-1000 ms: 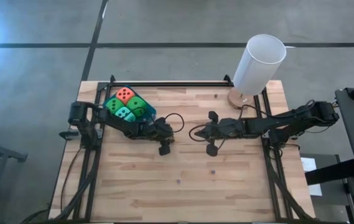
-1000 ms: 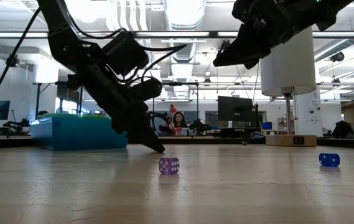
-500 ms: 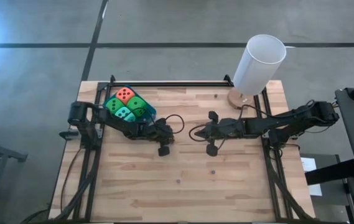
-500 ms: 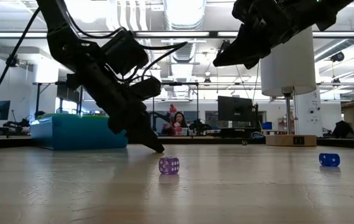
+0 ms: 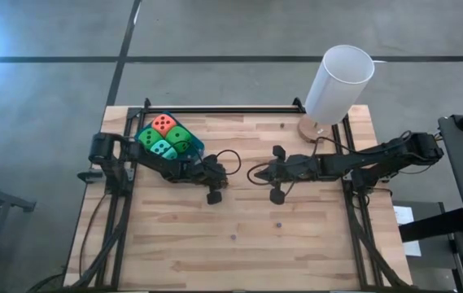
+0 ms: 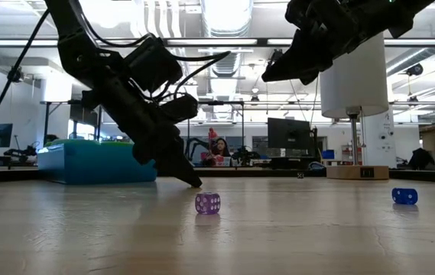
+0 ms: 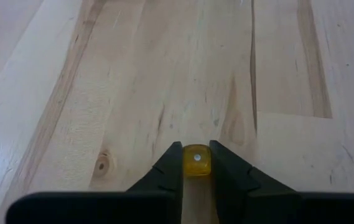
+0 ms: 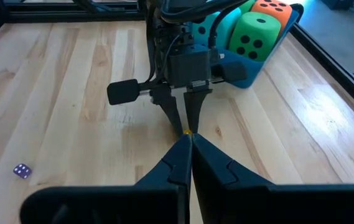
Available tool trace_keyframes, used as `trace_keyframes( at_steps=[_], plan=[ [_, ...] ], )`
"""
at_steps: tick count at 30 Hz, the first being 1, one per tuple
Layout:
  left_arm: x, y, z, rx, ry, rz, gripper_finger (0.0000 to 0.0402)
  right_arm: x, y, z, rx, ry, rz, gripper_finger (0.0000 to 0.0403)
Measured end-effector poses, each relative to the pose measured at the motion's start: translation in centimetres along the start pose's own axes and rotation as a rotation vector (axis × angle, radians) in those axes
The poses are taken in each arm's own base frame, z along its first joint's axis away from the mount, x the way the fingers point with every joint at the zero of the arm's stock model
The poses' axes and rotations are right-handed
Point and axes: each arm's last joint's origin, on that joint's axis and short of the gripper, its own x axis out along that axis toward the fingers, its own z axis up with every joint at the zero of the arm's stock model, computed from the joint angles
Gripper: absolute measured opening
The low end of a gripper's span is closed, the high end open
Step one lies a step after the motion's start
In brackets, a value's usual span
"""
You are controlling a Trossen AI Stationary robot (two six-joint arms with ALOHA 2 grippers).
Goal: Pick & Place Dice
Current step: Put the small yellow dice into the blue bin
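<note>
1. The left gripper (image 7: 195,163) is closed narrow on a small yellow die (image 7: 196,160), pinched between its two dark fingertips with the tips down at the wooden table (image 5: 296,244). The left wrist view shows a single-pip face turned towards its camera.

2. The right gripper (image 8: 189,149) hovers above the table with its fingers pressed together and nothing between them. It points at the left gripper from close by.

3. Outward from the grasp, the blue tray (image 5: 197,147) lies near the left arm's base, back along that arm from the die. It already holds big foam dice: one orange-red die (image 5: 163,124), two green dice (image 5: 179,137) and a teal die (image 5: 163,149).

4. The coming move, as I judge it, turns on this: the tray lies behind the left gripper, towards the table's far left corner, so lifting and drawing back should bring the die over it. The left arm is clearly the nearer.

5. The high view hides the yellow die under the gripper; only the wrist views show it. The low view shows a purple die (image 6: 207,202) and a blue die (image 6: 404,195) resting loose on the table.
</note>
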Motion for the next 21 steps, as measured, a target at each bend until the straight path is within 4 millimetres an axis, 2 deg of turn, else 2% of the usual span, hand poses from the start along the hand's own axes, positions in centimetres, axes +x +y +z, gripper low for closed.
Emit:
trace_keyframes(
  at_steps=[10, 21],
  plan=[
    [-1.1, 0.1, 0.5, -0.001, -0.012, 0.016, 0.0055, 0.0, 0.0, 0.0, 0.000, 0.000, 0.000, 0.0008],
    [-4.5, 0.5, 2.3, -0.039, -0.065, 0.112, 0.0055, 0.0, 0.0, 0.0, -0.004, 0.001, 0.000, 0.0008]
  ],
)
